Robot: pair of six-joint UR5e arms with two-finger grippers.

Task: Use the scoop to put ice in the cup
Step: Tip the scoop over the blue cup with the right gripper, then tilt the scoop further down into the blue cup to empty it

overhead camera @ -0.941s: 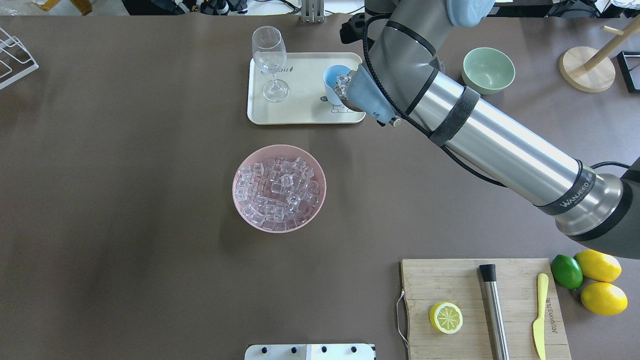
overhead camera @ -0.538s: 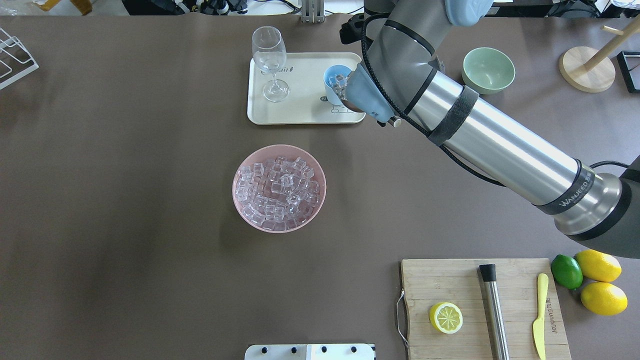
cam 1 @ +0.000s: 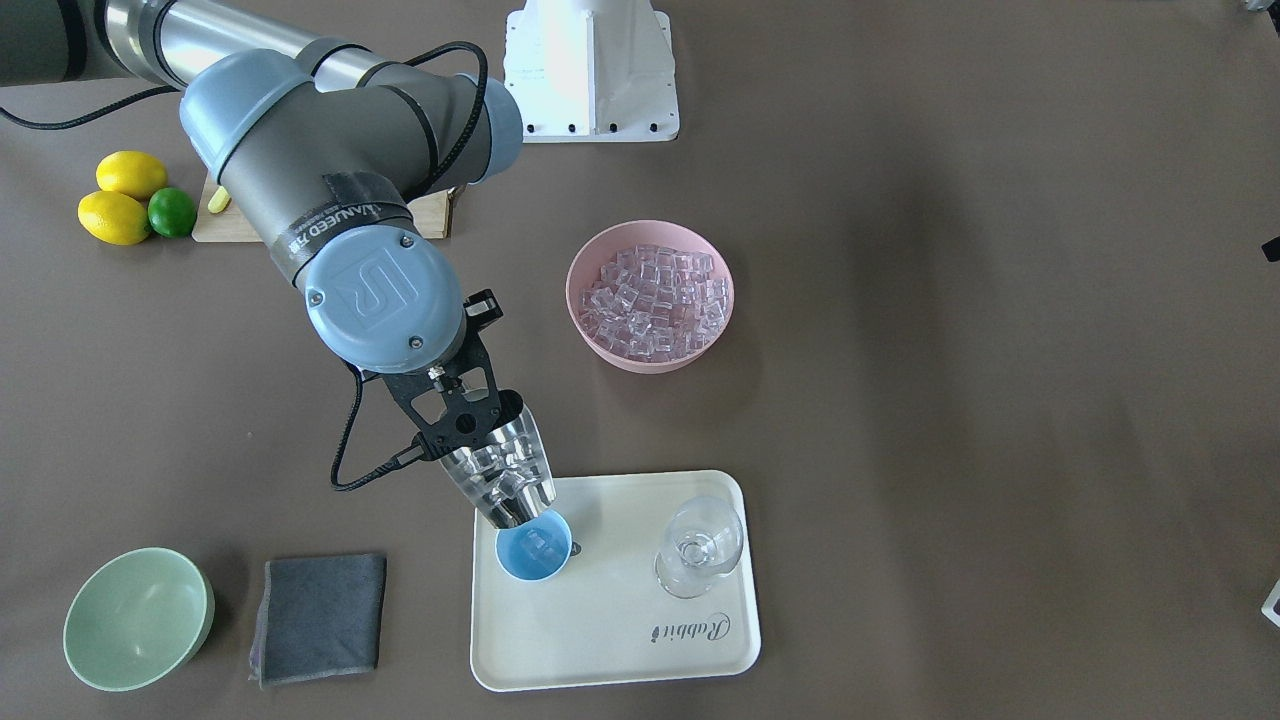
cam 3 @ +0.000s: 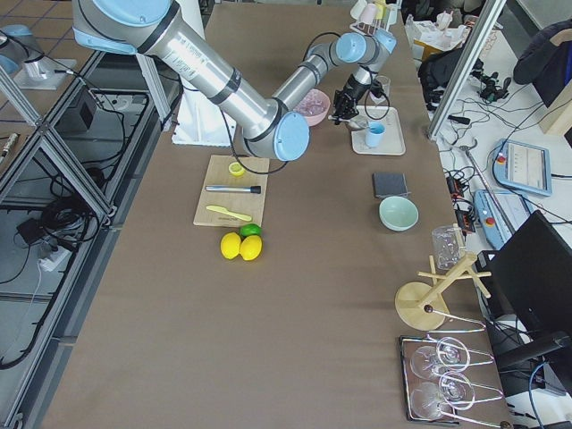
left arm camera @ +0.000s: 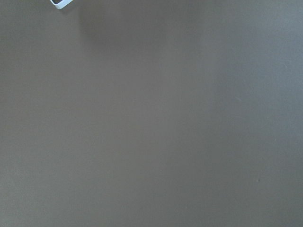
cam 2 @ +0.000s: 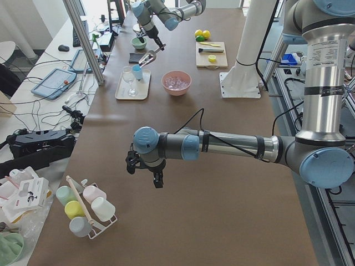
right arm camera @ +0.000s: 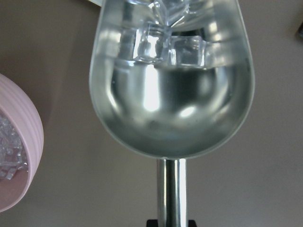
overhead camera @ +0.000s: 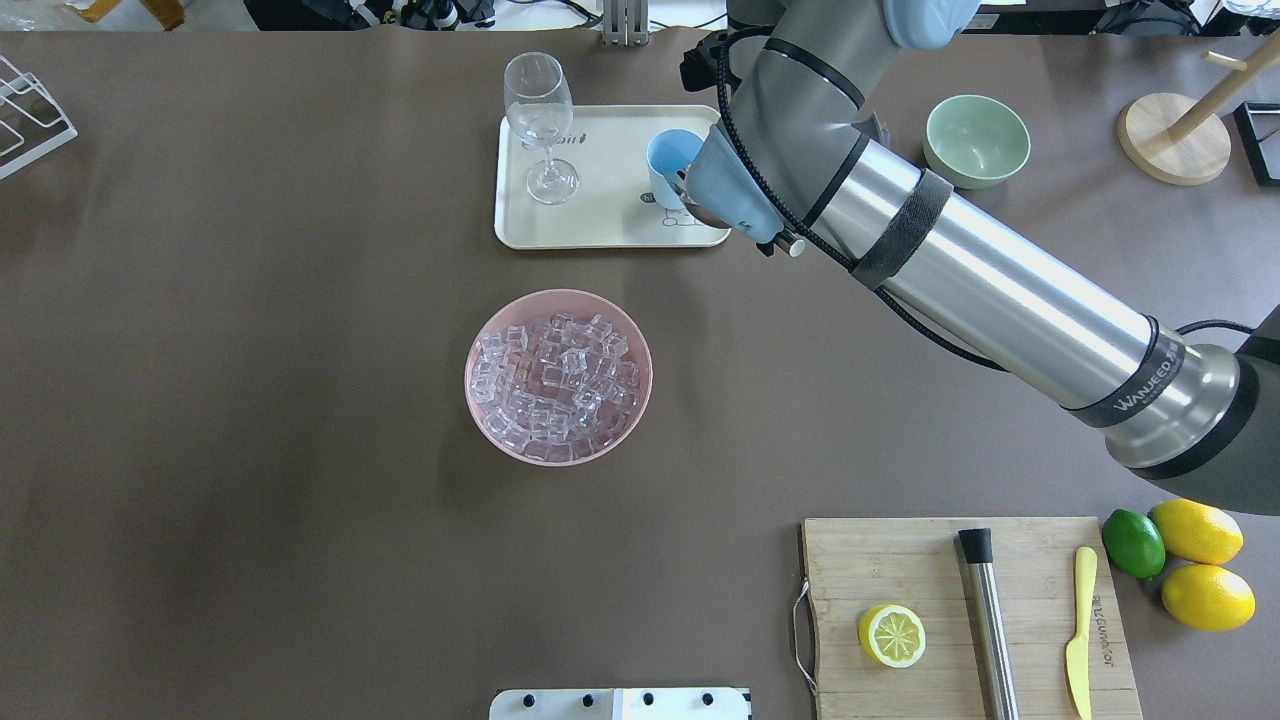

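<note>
The light-blue cup [cam 1: 533, 547] stands on the cream tray [cam 1: 610, 640] and holds at least one ice cube. My right gripper [cam 1: 470, 420] is shut on the handle of the steel scoop [cam 1: 500, 470]. The scoop is tilted steeply, mouth down, at the cup's rim. Several ice cubes [right arm camera: 156, 42] sit at the scoop's mouth in the right wrist view. In the overhead view the wrist covers the scoop, and only the cup [overhead camera: 668, 158] shows. The pink bowl [cam 1: 600, 352] is full of ice [cam 1: 650, 295]. My left gripper [cam 2: 156, 180] hangs over bare table far away; it is empty, but I cannot tell whether it is open or shut.
A stemmed glass [cam 1: 700, 545] stands on the tray to the right of the cup in the front-facing view. A pale green bowl [cam 1: 137, 618] and a grey cloth [cam 1: 318, 617] lie beside the tray. A cutting board [overhead camera: 930, 570] carries a steel rod [overhead camera: 988, 620], a knife and half a lemon.
The right wrist has barely moved. The ice cubes seen at the cup's rim in the overhead view earlier no longer show there.
</note>
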